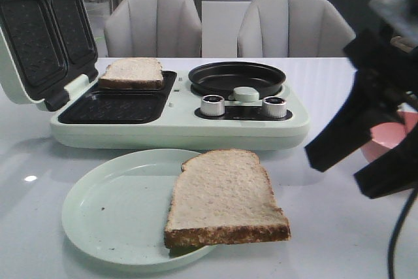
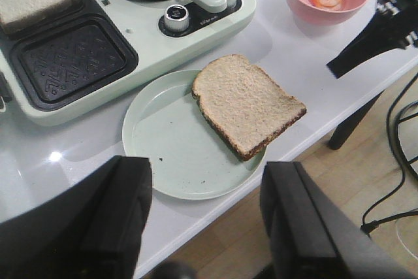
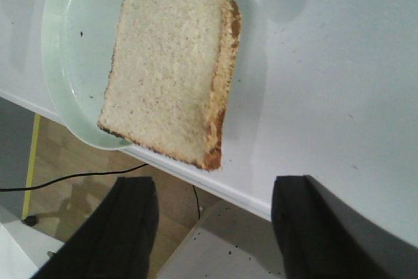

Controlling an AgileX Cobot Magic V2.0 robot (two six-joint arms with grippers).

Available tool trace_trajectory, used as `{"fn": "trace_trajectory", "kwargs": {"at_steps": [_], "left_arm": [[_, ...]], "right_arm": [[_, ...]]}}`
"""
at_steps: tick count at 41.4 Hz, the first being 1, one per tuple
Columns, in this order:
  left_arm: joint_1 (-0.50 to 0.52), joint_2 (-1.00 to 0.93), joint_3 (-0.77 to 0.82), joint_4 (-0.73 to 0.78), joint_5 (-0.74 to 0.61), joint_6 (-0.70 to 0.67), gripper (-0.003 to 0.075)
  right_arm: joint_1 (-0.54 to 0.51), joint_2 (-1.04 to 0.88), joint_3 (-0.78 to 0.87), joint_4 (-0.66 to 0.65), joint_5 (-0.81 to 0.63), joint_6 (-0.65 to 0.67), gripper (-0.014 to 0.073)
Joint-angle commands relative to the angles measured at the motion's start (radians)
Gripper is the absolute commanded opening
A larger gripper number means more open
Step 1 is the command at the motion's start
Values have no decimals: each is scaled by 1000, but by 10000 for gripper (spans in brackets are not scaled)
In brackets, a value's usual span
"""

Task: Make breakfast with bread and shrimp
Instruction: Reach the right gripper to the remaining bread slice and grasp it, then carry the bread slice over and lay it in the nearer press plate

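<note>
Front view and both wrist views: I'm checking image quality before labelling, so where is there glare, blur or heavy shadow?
Front view: a small bright glare spot on the table, and the right arm close to the lens looks dark and soft. Left wrist view: another glare spot left of the plate; the near jaws are blurred. Right wrist view: the bread slice is sharp, the jaws dark and unfocused.

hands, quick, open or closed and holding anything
Left hand: open, holding nothing, above the table edge near the plate.
Right hand: open, holding nothing, near the bread overhanging the plate.
</note>
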Motion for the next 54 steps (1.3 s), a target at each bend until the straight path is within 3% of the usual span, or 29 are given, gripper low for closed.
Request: {"fn": "trace_trajectory", "kwargs": {"at_steps": [1, 20, 22, 29, 35, 46, 54], "left_arm": [[-7, 0, -25, 15, -97, -3, 436], [-7, 0, -25, 15, -111, -3, 436], [-7, 0, -25, 15, -111, -3, 436], [-7, 0, -25, 17, -111, -3, 436], [-7, 0, -25, 24, -111, -3, 436], [-7, 0, -25, 24, -111, -3, 436], [-7, 0, -25, 24, -111, -3, 436]], "right_arm": [[15, 81, -76, 121, -6, -78, 499], [80, 429, -307, 151, 46, -129, 493], [80, 435, -318, 150, 65, -130, 459], [78, 410, -321, 135, 66, -153, 192], [78, 348, -321, 130, 70, -165, 78], [81, 190, -353, 174, 79, -165, 69], [145, 222, -494, 223, 6, -181, 69]]}}
